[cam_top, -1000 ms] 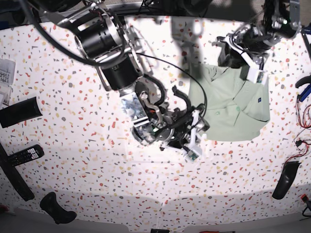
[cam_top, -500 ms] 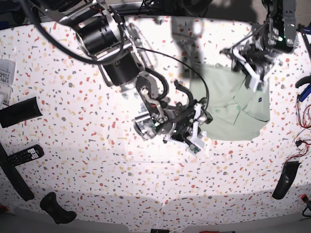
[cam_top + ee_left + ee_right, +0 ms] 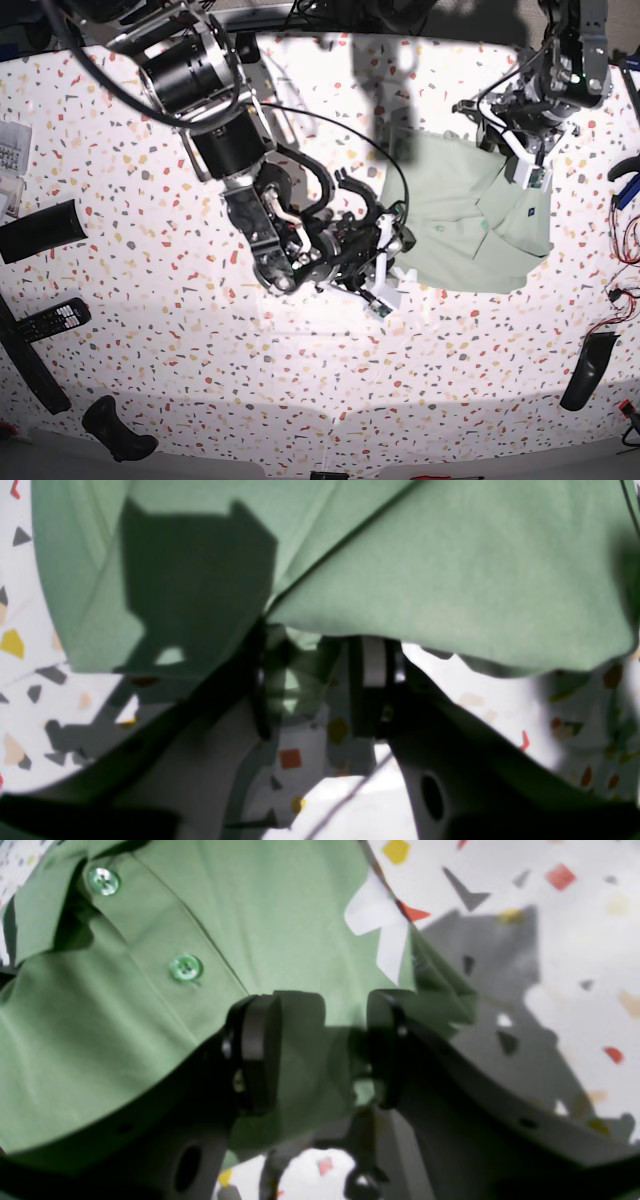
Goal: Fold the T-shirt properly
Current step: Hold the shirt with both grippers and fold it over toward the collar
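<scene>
The pale green shirt (image 3: 470, 215) lies partly folded on the speckled table (image 3: 150, 260), right of centre. Its buttons (image 3: 185, 968) and placket show in the right wrist view. My right gripper (image 3: 394, 268) is at the shirt's lower-left corner. Its fingers (image 3: 255, 1050) stand apart astride the hem, with cloth (image 3: 150, 1040) filling the gap at my right gripper (image 3: 320, 1055). My left gripper (image 3: 525, 165) is at the shirt's upper-right part. In the left wrist view my left gripper (image 3: 315, 680) has its jaws apart under an overhanging fold (image 3: 450, 590), with a little cloth between them.
Along the left edge lie a black remote (image 3: 55, 320), a dark sleeve-like object (image 3: 40, 228), another black object (image 3: 115, 428) and some papers (image 3: 10, 160). A black object (image 3: 588, 370) and coloured wires (image 3: 625, 245) sit at the right edge.
My right gripper has stayed at the shirt's lower-left corner and narrowed around the hem. My left gripper has shifted slightly down on the shirt's upper right.
</scene>
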Tool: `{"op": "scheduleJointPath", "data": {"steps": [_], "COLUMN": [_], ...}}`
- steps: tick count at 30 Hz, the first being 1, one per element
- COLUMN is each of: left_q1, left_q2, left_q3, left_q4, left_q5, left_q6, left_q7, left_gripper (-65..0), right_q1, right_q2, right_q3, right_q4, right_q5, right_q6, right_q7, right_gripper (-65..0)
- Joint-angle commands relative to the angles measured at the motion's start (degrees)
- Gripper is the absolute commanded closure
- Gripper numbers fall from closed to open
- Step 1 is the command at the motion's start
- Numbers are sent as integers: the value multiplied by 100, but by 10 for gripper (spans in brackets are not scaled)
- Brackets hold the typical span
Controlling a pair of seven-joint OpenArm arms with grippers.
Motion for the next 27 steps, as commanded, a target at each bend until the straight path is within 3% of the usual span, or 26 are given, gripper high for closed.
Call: {"op": "scheduleJointPath", "data": {"steps": [1, 5, 9, 12, 15, 18, 23, 27], "left_q1": [-79, -146, -142, -131, -129, -131, -138, -345], "left_q2": [-35, -37, -35, -39, -35, -37, -37, -35], "left_q3": [-22, -22, -22, -22, -22, -22, -22, -22], "left_q4": [74, 74, 74, 74, 76, 76, 59, -238], "left_q5": [-22, -153, -197, -358, -553, -662, -442, -424], "left_q6": [4, 0, 2, 0, -11, -13, -11, -9], "left_q7": [-79, -74, -33, 105, 142, 122, -149, -201], "left_gripper": [-194, -194, -194, -194, -194, -194, -194, -194], "right_q1": [162, 179, 197, 190, 149, 81, 81, 46], "right_q2": [9, -68, -466, -466, -466, -466, -256, 68], "right_q3": [0, 2, 0, -304, -603, -737, -748, -750], "right_q4": [131, 273, 452, 439, 280, -87, -208, -61], "right_q5": [87, 369, 621, 190, -732, -931, -863, -452], "right_q6": [49, 49, 49, 49, 49, -144, -151, -17], "right_q7": [105, 306, 503, 868, 887, 1056, 748, -9], "right_gripper": [-260, -260, -260, -260, -260, -260, -260, -260]}}
